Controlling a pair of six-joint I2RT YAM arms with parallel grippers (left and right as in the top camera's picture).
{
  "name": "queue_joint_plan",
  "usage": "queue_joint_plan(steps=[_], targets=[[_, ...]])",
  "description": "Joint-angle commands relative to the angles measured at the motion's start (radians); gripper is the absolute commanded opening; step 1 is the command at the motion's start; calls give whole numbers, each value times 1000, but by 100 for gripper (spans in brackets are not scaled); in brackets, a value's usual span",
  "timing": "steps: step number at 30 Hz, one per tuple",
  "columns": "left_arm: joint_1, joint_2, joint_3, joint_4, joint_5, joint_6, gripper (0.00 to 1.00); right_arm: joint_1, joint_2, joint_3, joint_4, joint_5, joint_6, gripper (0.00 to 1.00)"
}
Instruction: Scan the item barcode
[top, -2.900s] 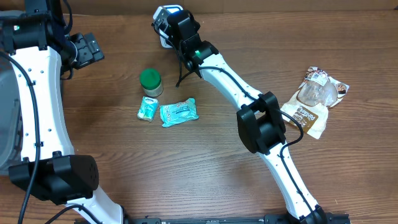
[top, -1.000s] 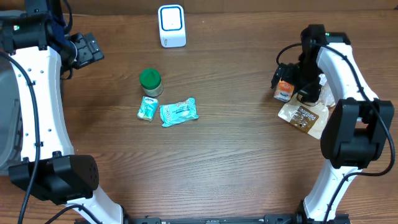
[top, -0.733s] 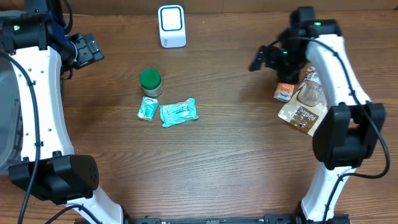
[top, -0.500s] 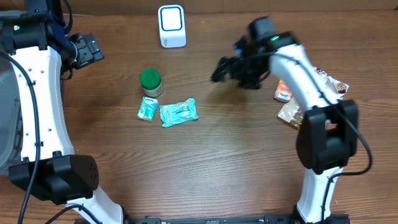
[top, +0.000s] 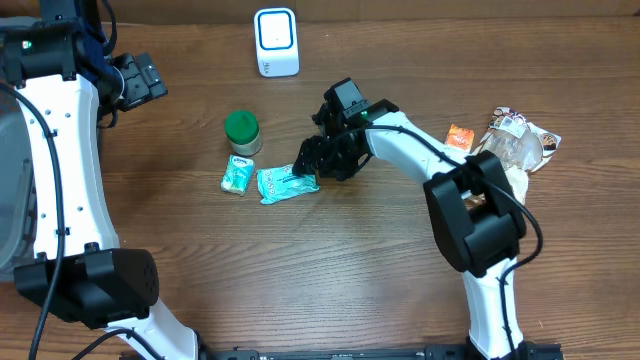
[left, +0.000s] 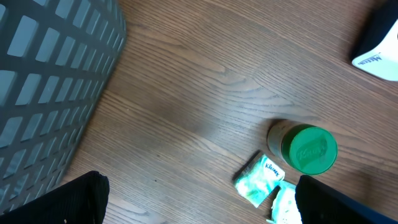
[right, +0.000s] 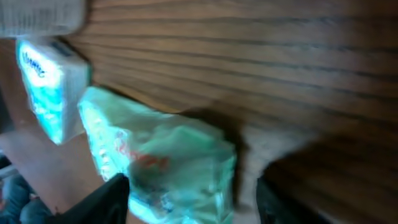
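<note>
A teal plastic packet (top: 287, 181), the item at hand, lies flat on the wooden table (top: 330, 270) near its middle. Its long axis runs left to right in the overhead view, with the right end tipped slightly towards the far side. It carries white and red print that is too blurred to read. The right gripper (top: 311, 161) is down at the packet's right end. Its dark fingers (right: 99, 202) stand apart on either side of that end, and a strip of bare wood shows between the packet and one finger, so nothing is gripped. Just left of the packet lies a small teal and white tissue pack (top: 237, 174), its lettering reading "Kleenex". Behind the pack stands a jar with a green lid (top: 242, 129). A white barcode scanner (top: 276, 42) with a blue rounded outline on its face sits at the far edge, well apart from the packet. A small orange item (top: 459, 137) and a brown snack bag (top: 512, 155) lie to the right. The left gripper (left: 199, 186) hangs wide open and empty near a grey mesh basket (left: 50, 81).
</note>
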Motion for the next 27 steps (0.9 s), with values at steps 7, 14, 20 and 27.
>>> queue_joint_plan(steps=[7, 14, 20, 27], targets=[[-2, 9, 3, 0, -5, 3, 99, 0, 65, -7, -13, -14, 21, 12], [-2, 9, 3, 0, -5, 3, 100, -21, 34, 17, -60, -56, -37, 4], [-2, 9, 3, 0, -5, 3, 100, -45, -171, 109, -184, 91, -74, 4], [-2, 9, 3, 0, -5, 3, 100, 114, -355, 181, -423, 749, -53, 4]])
